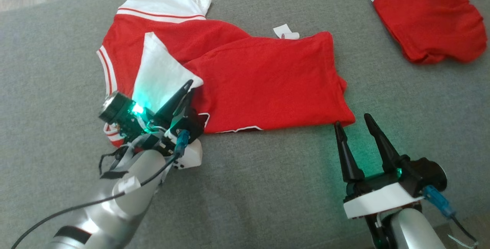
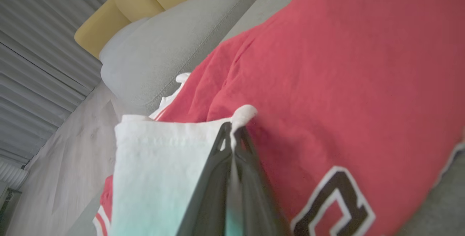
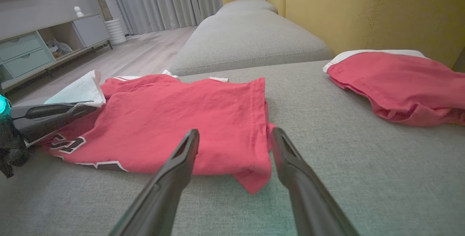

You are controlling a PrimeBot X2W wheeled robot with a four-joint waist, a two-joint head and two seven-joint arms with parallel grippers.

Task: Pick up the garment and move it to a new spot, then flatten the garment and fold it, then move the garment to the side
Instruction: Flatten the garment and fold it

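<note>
Head view: the shirt (image 1: 264, 80) is laid on the sofa (image 1: 57, 69), its sleeve (image 1: 160, 72) clamped in the left claw (image 1: 189, 85); the right claw (image 1: 353, 120) is held apart near the hem. Left wrist view: little cloth looks gripped, so it could be lost under a pull. Right wrist view: something blurred is kept in a cubby (image 3: 58, 45).

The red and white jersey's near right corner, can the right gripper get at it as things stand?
Probably yes: the right gripper is open and empty, aimed at that jersey corner, only bare grey sofa cushion between. The left gripper, shut on the white sleeve, is well aside.
</note>
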